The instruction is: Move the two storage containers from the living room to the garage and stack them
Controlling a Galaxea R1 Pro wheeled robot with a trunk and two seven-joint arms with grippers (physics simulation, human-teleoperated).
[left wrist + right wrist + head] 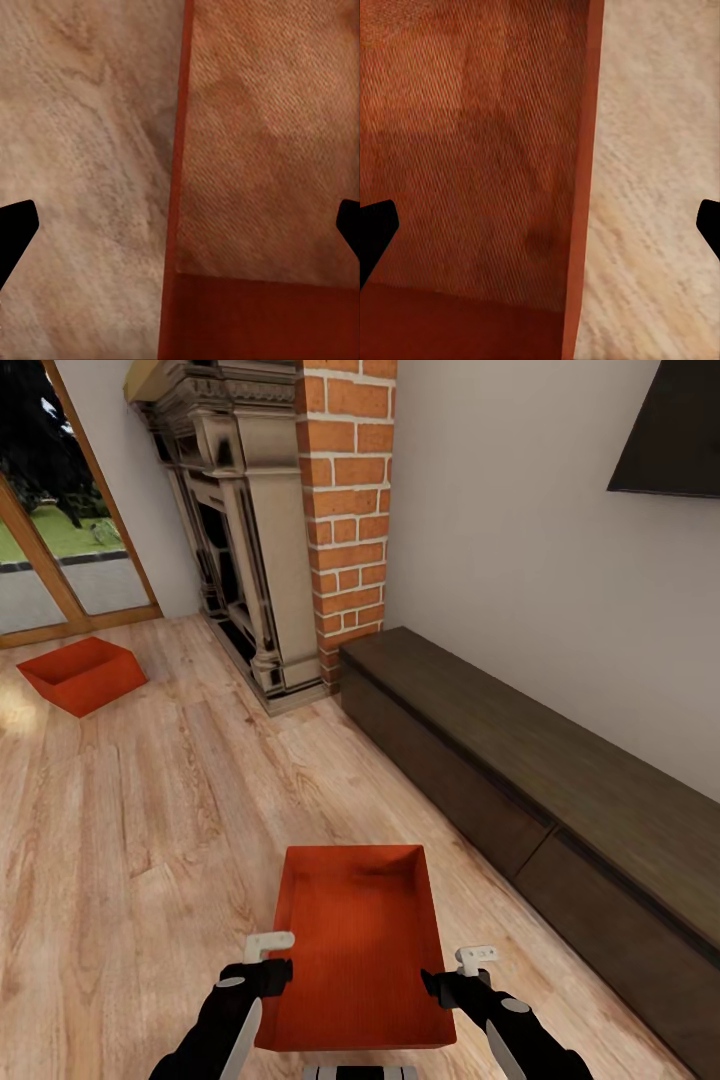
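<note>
One orange-red storage container (355, 950) lies on the light wood floor of the living room just in front of me, empty, its open top up. My left gripper (274, 961) straddles its left wall, my right gripper (456, 972) its right wall. In the left wrist view that thin wall (178, 150) runs between the wide-spread fingers of the left gripper (184, 225), with the container's inside on one side and planks on the other. The right wrist view shows the same for the other wall (585, 165) and the right gripper (544, 225). Both are open. The second storage container (82, 675) sits far off at the left by the glass door.
A brick fireplace (345, 510) with a carved surround stands ahead. A dark low cabinet (520, 760) runs along the right wall, close to the near container. A wood-framed glass door (60, 550) is at the far left. Wood floor (150, 830) lies open between the containers.
</note>
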